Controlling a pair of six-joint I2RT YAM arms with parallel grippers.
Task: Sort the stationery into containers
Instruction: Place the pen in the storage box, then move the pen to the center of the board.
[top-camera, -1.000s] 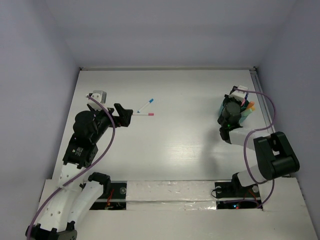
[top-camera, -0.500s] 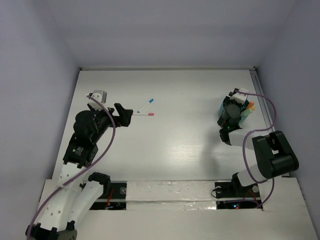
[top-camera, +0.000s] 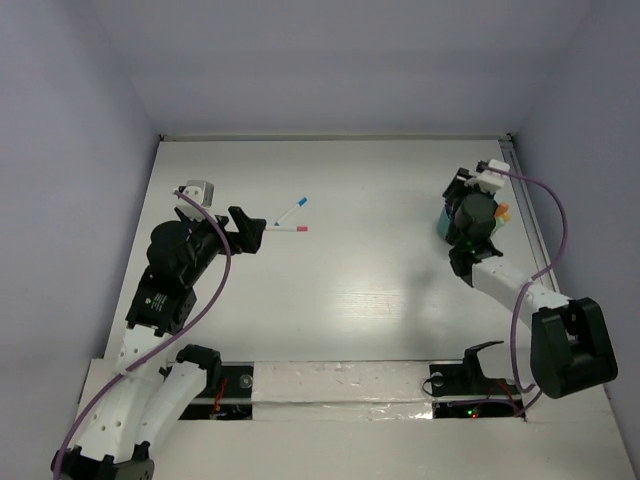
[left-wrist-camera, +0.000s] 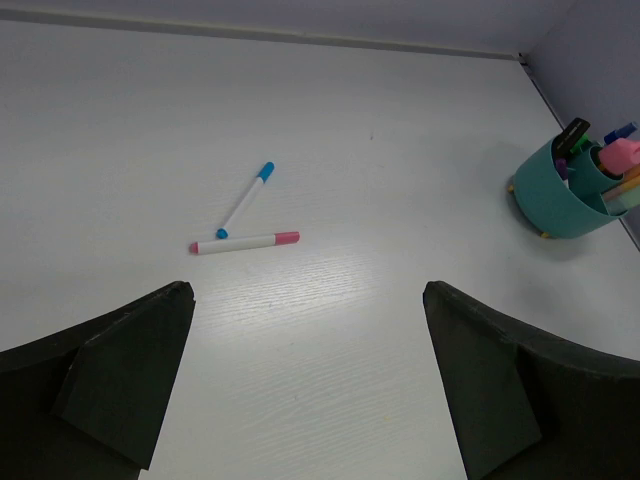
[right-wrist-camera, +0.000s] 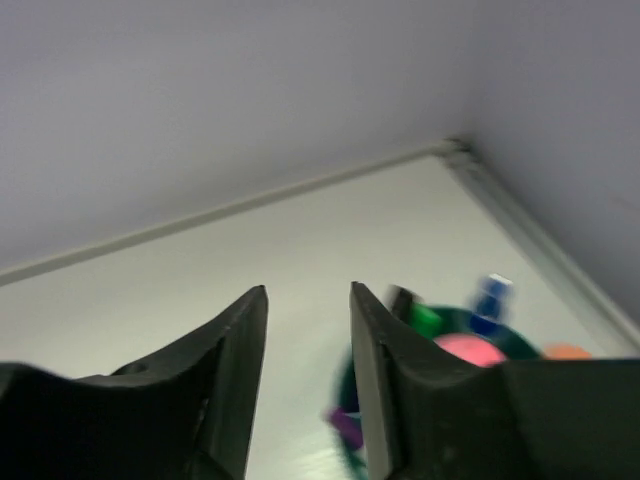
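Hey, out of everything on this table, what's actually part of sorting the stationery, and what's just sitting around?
Part of the job:
- blue-capped marker, loose on the table
- pink-capped marker, loose beside it
- teal holder, with stationery already in it

Just there:
- the table itself
- taped strip along its near edge

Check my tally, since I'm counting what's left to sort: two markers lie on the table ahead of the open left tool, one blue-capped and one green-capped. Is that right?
Not quite: the second cap is pink, not green. The left wrist view shows the blue-capped marker and the pink-capped marker lying on the table ahead of the open left tool.
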